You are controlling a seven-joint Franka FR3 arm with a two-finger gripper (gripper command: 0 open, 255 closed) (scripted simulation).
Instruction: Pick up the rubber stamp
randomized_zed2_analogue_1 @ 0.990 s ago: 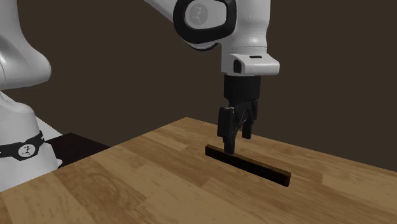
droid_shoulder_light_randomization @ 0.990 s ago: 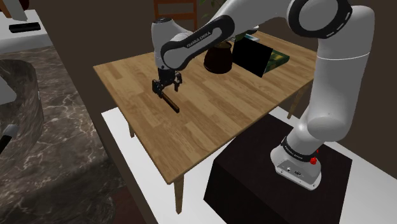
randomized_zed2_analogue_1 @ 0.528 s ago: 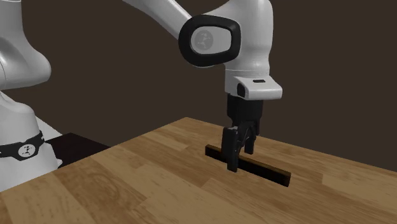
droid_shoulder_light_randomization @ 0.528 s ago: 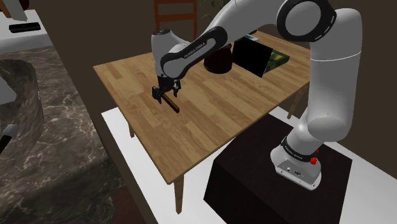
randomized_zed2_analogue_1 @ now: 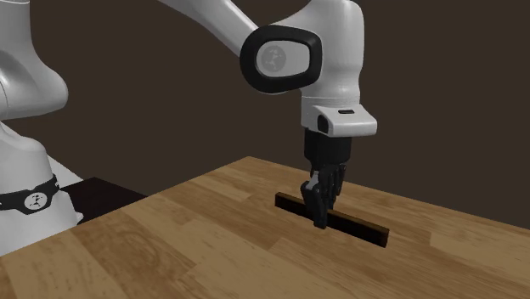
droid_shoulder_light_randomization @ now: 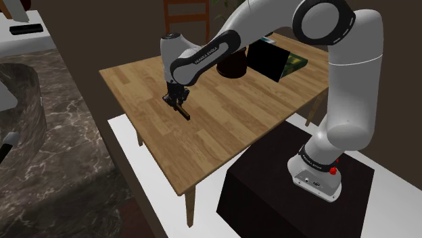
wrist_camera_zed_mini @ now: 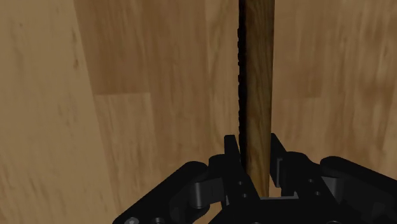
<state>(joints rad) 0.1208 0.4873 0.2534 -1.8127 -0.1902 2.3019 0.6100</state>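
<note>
A white robot arm (droid_shoulder_light_randomization: 223,40) reaches from its dark box stand (droid_shoulder_light_randomization: 270,203) over a light wooden tabletop (droid_shoulder_light_randomization: 230,128). A dark round pot (droid_shoulder_light_randomization: 231,64) stands near the far edge of the tabletop and serves here as the reference point.

The rubber stamp (droid_shoulder_light_randomization: 184,113) is a long, thin bar with a brown wooden back and a black toothed edge. It lies flat on the tabletop, well apart from the pot, on the side of the pot toward the shoulder view's left and nearer the camera. In the second exterior view the stamp (randomized_zed2_analogue_1: 361,228) appears as a dark strip resting on the wood (randomized_zed2_analogue_1: 170,246).

The black gripper (droid_shoulder_light_randomization: 178,103) points straight down over the middle of the stamp. In the second exterior view the gripper (randomized_zed2_analogue_1: 319,217) has its fingertips down at the level of the stamp. From the wrist view the gripper (wrist_camera_zed_mini: 254,145) is closed on the stamp (wrist_camera_zed_mini: 257,76), one black finger pressed against each long side, and the bar runs away from the fingers along the wood grain (wrist_camera_zed_mini: 146,95).

Just beside the pot, toward the shoulder view's right, a black box (droid_shoulder_light_randomization: 266,62) stands on the tabletop. Behind the pot a wooden chair back (droid_shoulder_light_randomization: 186,13) rises.
</note>
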